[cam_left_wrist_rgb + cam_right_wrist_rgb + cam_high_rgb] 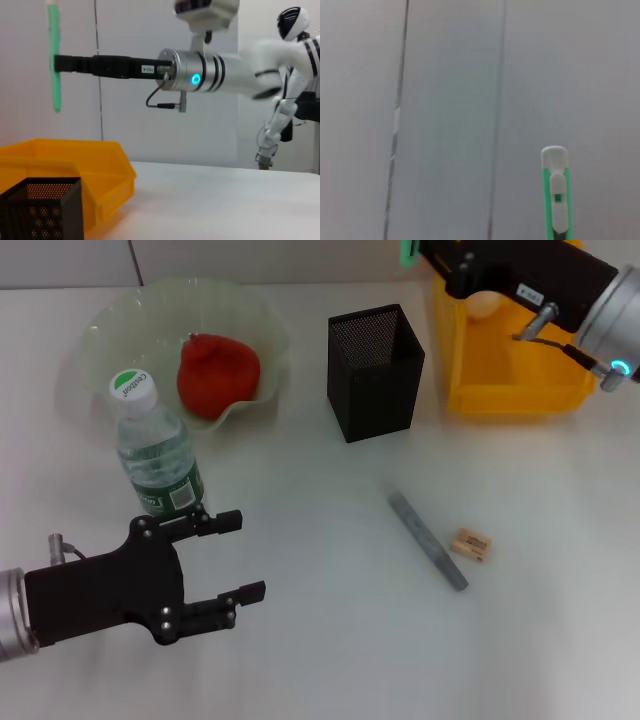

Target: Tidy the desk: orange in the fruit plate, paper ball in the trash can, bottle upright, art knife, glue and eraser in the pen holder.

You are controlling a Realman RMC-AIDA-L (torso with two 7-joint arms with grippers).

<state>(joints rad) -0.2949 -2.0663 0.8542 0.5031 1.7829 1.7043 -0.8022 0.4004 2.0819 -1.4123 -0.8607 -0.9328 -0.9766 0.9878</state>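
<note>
Art knife (54, 60), light, stiff and slim, is hanging pinched at mid-body in the closed right gripper (62, 63); left gripper (235, 560) is waiting spread and empty.

A green art knife (54, 55) hangs upright in the right hand (62, 63), left of the yellow trash can (75, 160); the black pen holder (375, 370) stands beside it.

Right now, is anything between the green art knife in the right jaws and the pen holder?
Nothing visible. The right gripper holds the art knife in the air left of the yellow bin; the pen holder stands beside it, open-topped.
</note>
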